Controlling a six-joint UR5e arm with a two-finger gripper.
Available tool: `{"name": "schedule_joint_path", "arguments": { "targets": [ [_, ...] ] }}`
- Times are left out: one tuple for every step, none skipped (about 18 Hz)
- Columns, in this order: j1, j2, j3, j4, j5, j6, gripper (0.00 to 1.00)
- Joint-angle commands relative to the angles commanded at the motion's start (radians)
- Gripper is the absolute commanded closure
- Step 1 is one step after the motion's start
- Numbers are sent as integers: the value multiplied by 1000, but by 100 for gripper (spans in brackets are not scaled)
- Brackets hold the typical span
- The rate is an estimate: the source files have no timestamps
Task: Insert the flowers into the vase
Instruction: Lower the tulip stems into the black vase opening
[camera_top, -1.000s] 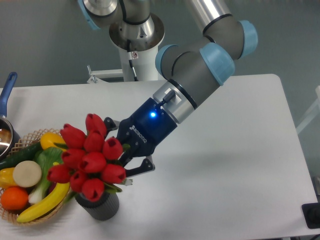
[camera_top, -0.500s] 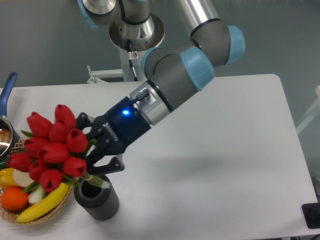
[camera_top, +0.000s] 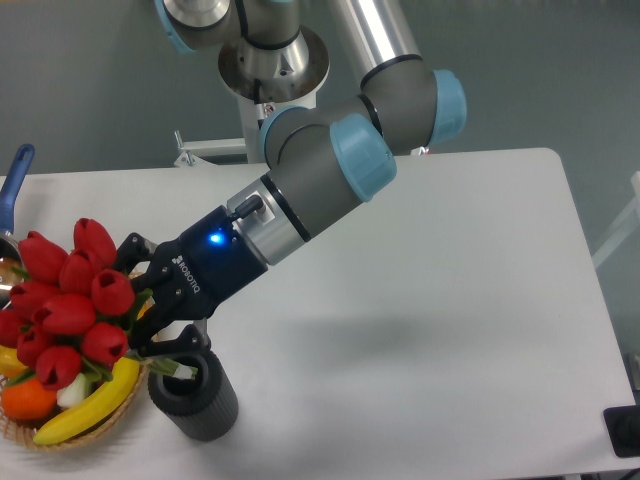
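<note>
The flowers (camera_top: 65, 305), a tied bunch of red tulip buds with green leaves, are held tilted to the left, over the wicker basket. My gripper (camera_top: 158, 318) is shut on their stems just behind the buds. The pale stem ends (camera_top: 183, 369) stick out to the lower right, at the rim of the vase (camera_top: 195, 393). The vase is a short dark ribbed cylinder standing upright near the front edge of the table, right below my gripper. Its mouth is partly hidden by my fingers.
A wicker basket (camera_top: 62, 432) with a banana (camera_top: 85, 410), an orange (camera_top: 27, 397) and other produce stands at the front left, touching the vase's left side. A pot with a blue handle (camera_top: 12, 190) sits at the far left edge. The arm's base (camera_top: 272, 95) stands behind the table.
My gripper has swung left with the flowers. The buds went from above the vase to over the basket, and the vase's mouth is now only partly hidden.
</note>
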Motion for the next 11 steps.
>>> {"name": "schedule_joint_path", "arguments": {
  "targets": [
    [0,-5,-5,0,0,0,78],
    [0,-6,-9,0,0,0,78],
    [0,-6,-15,0,2,2,78],
    [0,-11,-23,0,0,2,78],
    [2,-14,-31,0,2,11,77],
    [3,-15,-46,0,2,27,77],
    [6,-15,-61,0,0,52,76],
    [8,-15,-80,0,0,73,75],
    [9,-14,-96,0,0,87,75],
    [11,-15,-110,0,2,100,75],
    [12,-15,-127,0,2,121,74]
  ]
}}
